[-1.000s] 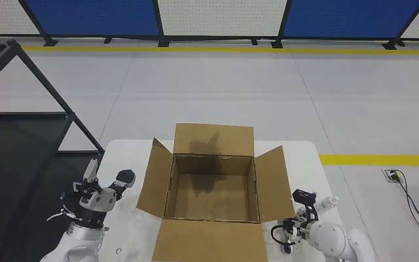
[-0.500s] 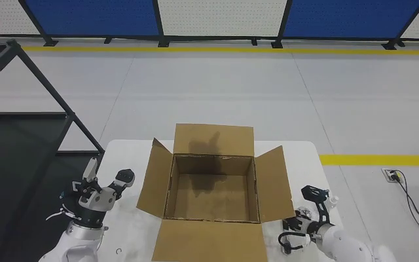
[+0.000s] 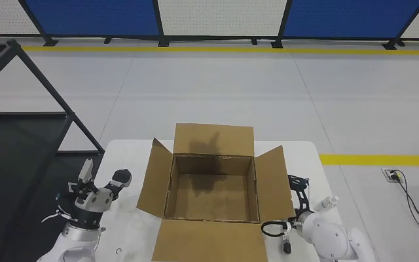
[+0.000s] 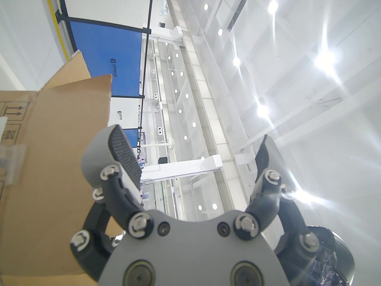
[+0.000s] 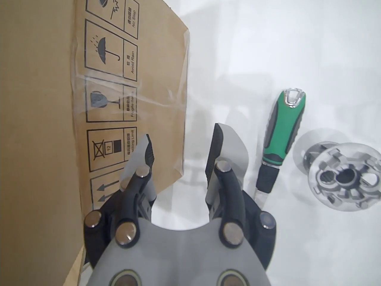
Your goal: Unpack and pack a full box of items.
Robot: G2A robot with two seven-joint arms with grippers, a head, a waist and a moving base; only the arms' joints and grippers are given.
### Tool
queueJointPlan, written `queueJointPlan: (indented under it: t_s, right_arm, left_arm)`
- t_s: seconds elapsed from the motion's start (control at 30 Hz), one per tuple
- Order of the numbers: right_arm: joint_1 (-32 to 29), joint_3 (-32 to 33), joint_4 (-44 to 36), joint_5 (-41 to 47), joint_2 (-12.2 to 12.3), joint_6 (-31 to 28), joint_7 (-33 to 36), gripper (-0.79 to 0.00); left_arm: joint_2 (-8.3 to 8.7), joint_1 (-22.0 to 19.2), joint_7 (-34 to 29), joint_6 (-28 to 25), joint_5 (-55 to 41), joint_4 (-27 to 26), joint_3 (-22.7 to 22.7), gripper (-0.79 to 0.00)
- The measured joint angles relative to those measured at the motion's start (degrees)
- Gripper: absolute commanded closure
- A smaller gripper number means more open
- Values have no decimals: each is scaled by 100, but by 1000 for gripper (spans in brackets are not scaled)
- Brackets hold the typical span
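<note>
While the cardboard box (image 3: pixel 213 139) stands on the white counter (image 3: pixel 126 157) with all four flaps folded outward and its brown floor in view, an arm sits at either side of it. The left claw (image 4: pixel 193 147) is near the box's left flap, aimed upward, its fingers spread wide and gripping nothing. The right claw (image 5: pixel 184 141) is just beside the box's right wall, over the counter, its fingers parted and likewise unloaded. Farther from the box than that claw, a green-handled screwdriver (image 5: pixel 282 132) lies flat, and beyond it a grey metal hub (image 5: pixel 345 177).
</note>
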Motion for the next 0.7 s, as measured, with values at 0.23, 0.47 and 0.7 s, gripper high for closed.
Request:
queueJointPlan:
  t_s: [0.23, 0.47, 0.7]
  right_arm:
    - [223, -188, 197, 121, 2, -87, -22, -425]
    - [460, -473, 413, 195, -5, -181, 8, -459]
    - [684, -699, 583, 240, -14, -221, 9, -508]
  left_arm:
    - [-3, 43, 37, -49, -25, -19, -25, -785]
    - [-5, 65, 55, -77, -40, -9, -34, -785]
    - [-7, 74, 56, -91, -83, 21, -59, -785]
